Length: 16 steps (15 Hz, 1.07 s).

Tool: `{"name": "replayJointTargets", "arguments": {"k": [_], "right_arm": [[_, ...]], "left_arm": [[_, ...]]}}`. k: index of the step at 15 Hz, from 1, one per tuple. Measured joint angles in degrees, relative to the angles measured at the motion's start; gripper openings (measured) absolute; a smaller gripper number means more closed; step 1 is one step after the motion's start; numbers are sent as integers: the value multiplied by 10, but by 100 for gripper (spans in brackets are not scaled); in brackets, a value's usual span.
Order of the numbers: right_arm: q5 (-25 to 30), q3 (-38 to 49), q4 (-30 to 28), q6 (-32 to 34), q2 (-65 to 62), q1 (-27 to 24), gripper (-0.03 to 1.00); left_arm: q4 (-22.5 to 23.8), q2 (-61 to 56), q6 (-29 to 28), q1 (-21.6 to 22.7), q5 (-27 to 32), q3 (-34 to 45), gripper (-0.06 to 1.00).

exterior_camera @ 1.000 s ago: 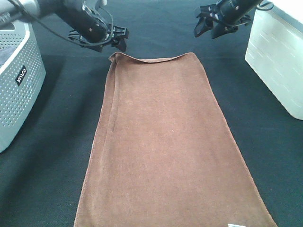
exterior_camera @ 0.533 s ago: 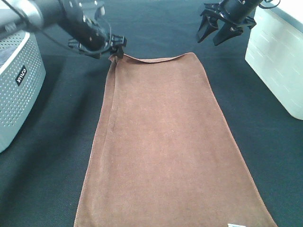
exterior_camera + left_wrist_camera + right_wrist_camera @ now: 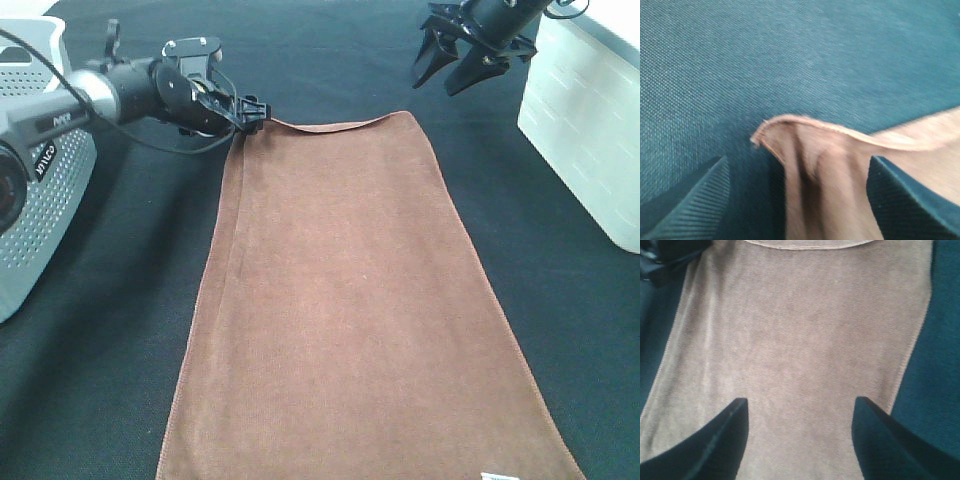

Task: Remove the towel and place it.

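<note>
At towel far-left corner, L gripper jaws wide astride it, R gripper open, empty.

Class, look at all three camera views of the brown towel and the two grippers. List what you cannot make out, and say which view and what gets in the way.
- Towel: near end cut off by the high view's bottom edge.
- White tag: too small and clipped to read, high view.
- Left gripper: left wrist view is blurred; contact with the raised corner is unclear.
- Right gripper: fingers' bases cut off by the right wrist view's edge.
- White bin: its inside is not visible, high view.
</note>
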Motion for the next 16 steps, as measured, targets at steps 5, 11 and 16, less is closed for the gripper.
{"name": "replayJointTargets", "arguments": {"k": [5,11,16], "right_arm": [[0,0,5,0,0,0,58],[1,0,5,-1,-4,0,58],[1,0,2,1,-60,0,58]], "left_arm": [[-1,43,-11,0,-76,-31,72],[58,21,-24,0,31,-96,72],[84,-46,-25,0,210,-142,72]]}}
